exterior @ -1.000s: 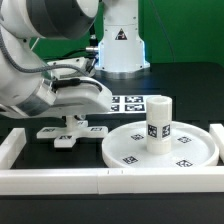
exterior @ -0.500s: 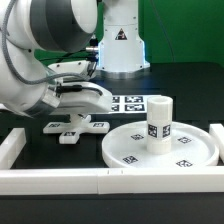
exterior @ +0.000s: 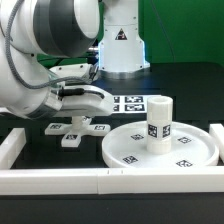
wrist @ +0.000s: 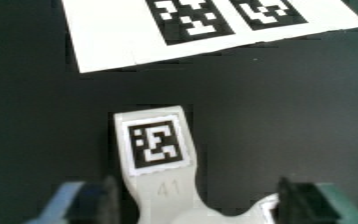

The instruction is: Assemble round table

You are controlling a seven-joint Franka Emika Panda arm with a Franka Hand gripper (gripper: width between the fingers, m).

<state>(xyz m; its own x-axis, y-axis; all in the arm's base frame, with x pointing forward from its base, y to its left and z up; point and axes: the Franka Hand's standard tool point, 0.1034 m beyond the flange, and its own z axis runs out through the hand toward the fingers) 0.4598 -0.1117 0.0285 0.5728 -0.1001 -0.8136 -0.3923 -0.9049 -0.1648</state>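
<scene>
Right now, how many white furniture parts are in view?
3: disc at the exterior view's right; leg upright on it; cross base at that view's left, below the pincer. The arm may hide others.

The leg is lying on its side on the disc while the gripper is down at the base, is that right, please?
Not quite: the exterior view shows the leg standing upright on the disc, not lying on its side. The gripper is indeed down at the base.
</scene>
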